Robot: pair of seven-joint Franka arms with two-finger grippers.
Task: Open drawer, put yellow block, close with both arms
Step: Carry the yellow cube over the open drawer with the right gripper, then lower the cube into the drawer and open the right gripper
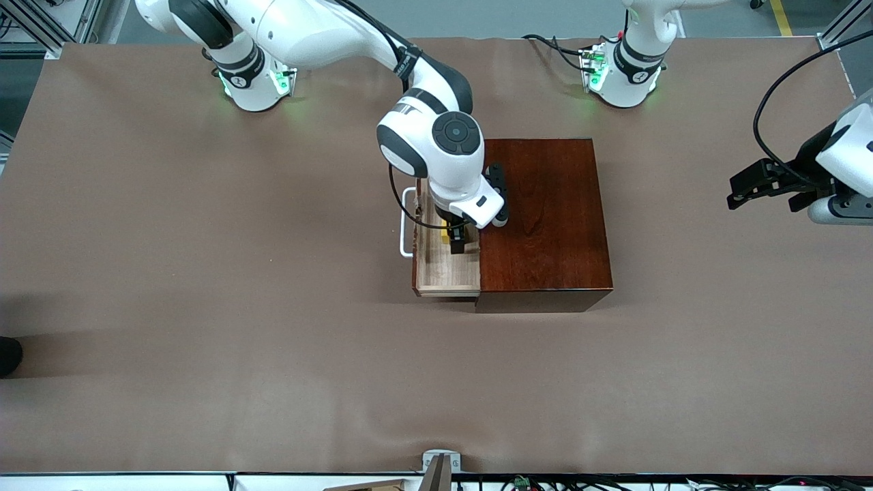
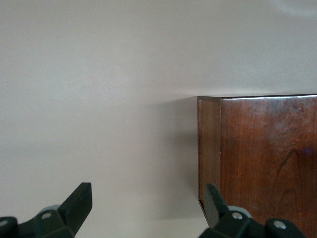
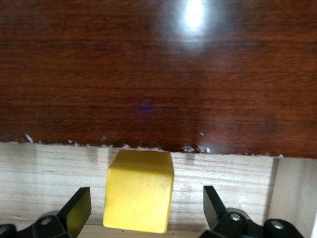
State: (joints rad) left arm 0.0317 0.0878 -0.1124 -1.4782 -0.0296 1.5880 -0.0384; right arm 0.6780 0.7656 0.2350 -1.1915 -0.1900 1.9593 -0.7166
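The drawer (image 1: 443,273) stands pulled out of the dark wooden box (image 1: 545,218), its white handle (image 1: 407,221) toward the right arm's end of the table. My right gripper (image 1: 455,240) reaches down into the drawer, open. The yellow block (image 3: 139,191) rests on the pale drawer floor (image 3: 49,173) between the fingertips (image 3: 79,208), with a gap on each side. In the front view only a sliver of the yellow block (image 1: 445,235) shows under the hand. My left gripper (image 1: 764,191) waits open over the table at the left arm's end, with the box (image 2: 262,158) beside it.
Brown cloth covers the table (image 1: 204,307) all round the box. A small grey bracket (image 1: 441,464) sits at the table edge nearest the front camera. A black cable (image 1: 771,102) loops above the left hand.
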